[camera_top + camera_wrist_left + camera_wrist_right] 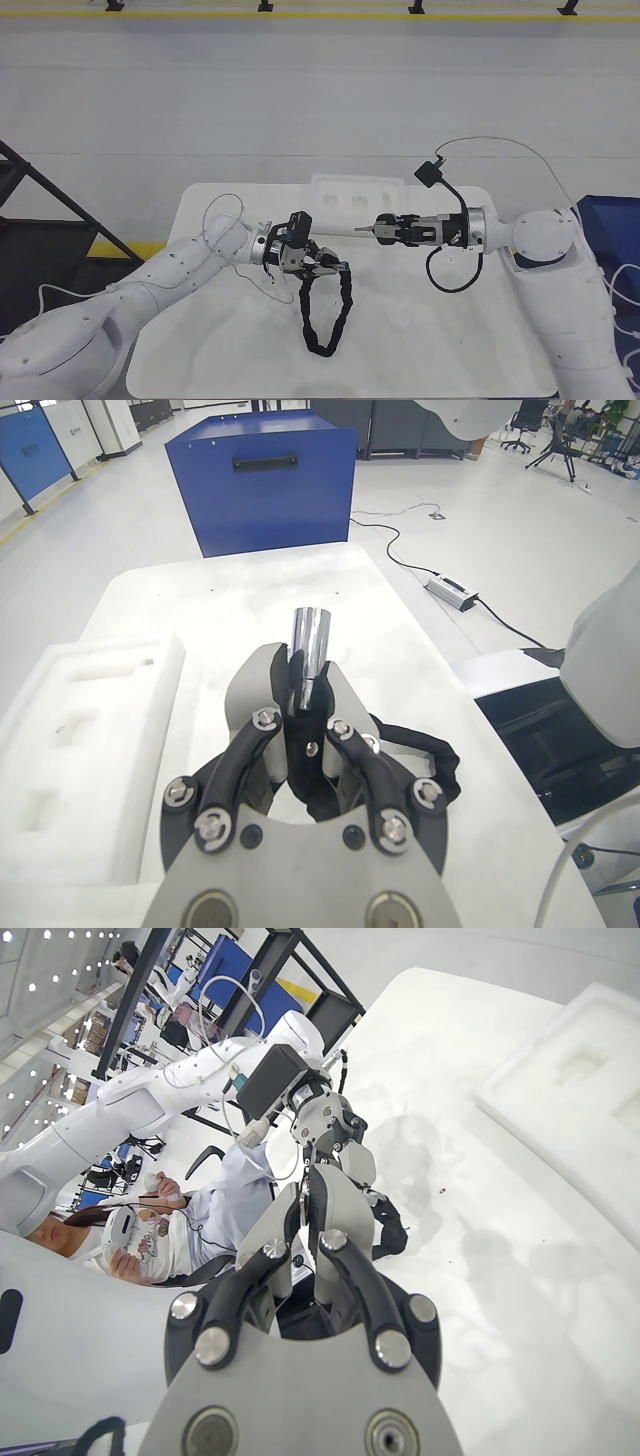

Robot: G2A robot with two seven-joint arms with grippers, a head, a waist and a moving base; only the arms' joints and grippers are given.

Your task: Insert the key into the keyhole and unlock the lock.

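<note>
Table (450, 340) white w/ foam tray (352, 197), blue cabinet (265, 490) beyond, left gripper (302, 667) clamping lock (311, 635), right gripper (305, 1190) pinching key (374, 230).

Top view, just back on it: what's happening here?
The left gripper is shut on the lock, chrome cylinder sticking out in front, black chain hanging in a loop above the table. The right gripper, shut on what looks like the key, faces it across a gap. The key is not yet in.

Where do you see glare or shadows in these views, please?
Left wrist view: glare streaks the chrome lock. Right wrist view: soft shadows mottle the table. Top view: the table looks evenly lit, with no glare.
</note>
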